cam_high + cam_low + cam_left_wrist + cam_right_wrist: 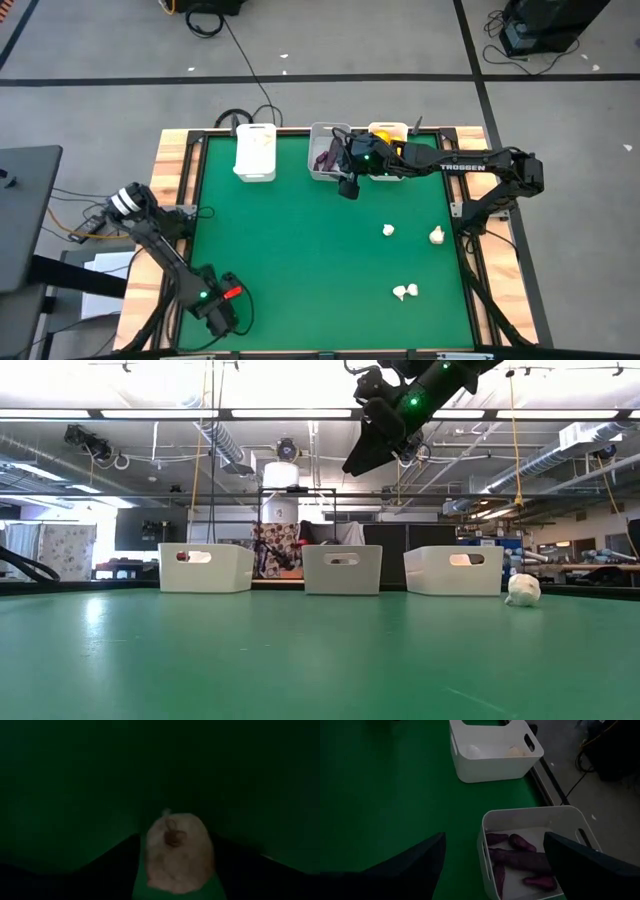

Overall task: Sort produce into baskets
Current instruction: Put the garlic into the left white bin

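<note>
We see dark purple eggplants (520, 860) lying in the middle basket (326, 152), which stands at the far edge of the green table (300, 250) between a white basket (256, 151) holding pale garlic and another basket (386, 135) holding yellow-orange citrus. Our landmark is that middle basket: the right gripper (349, 184) hangs raised in the air just at its near side, fingers (415, 865) spread wide and empty, with the eggplants showing between them in the right wrist view. Out on the table, well apart from the middle basket and toward the right side, lie four loose garlic bulbs (388, 230), (436, 236), (404, 292); one of them (522, 589) shows in the low view, nearer than the right-hand basket. The left gripper (222, 318) rests far from the basket at the near left corner of the table, still closing around a garlic bulb (177, 850) that sits between its fingers.
</note>
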Controlling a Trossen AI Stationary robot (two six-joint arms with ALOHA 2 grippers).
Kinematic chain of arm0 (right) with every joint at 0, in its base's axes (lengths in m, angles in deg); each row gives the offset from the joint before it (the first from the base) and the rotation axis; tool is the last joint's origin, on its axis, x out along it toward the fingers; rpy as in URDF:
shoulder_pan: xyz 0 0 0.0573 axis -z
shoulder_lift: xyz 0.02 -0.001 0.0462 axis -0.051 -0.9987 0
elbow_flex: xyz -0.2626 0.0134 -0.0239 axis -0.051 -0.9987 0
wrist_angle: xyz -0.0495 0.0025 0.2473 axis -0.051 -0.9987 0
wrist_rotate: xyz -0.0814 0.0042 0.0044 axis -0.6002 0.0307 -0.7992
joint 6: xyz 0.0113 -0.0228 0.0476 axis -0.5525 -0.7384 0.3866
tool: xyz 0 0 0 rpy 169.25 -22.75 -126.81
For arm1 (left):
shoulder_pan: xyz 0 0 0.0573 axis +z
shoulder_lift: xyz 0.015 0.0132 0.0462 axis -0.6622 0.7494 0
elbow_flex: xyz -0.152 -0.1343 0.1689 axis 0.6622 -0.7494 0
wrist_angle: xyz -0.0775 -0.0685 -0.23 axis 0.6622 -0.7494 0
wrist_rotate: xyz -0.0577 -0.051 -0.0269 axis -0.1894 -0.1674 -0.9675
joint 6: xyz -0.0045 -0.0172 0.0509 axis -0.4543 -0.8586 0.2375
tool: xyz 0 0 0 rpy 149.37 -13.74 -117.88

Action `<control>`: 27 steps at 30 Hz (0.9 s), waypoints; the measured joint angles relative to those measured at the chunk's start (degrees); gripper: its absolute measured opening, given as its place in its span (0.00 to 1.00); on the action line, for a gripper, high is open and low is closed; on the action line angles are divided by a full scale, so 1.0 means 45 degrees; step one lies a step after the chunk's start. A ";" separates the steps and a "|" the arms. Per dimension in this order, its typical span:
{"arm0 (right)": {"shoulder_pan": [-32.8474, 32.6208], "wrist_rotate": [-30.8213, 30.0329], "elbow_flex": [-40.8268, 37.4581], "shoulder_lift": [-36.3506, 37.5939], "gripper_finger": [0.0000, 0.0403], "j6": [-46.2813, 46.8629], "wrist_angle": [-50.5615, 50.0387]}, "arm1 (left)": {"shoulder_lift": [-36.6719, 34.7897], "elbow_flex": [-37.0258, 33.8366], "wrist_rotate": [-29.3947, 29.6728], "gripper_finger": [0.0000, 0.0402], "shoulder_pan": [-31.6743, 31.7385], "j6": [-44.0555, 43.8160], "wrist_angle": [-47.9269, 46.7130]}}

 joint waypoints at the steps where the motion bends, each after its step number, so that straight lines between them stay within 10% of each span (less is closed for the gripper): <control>1: 0.0000 0.0001 0.0000 0.0000 0.86 0.0000 0.0002 | 0.0032 0.0000 0.0163 0.57 0.0068 0.0221 -0.0180; 10: 0.0000 0.0010 -0.0003 -0.0005 0.86 -0.0053 0.0383 | -0.0403 -0.0005 0.2084 0.43 0.2055 0.2721 -0.1704; 27: -0.0694 -0.2224 -0.1865 -0.0065 0.86 0.1849 -0.1224 | -0.1320 -0.0010 0.5636 0.43 1.0753 1.4430 -0.2402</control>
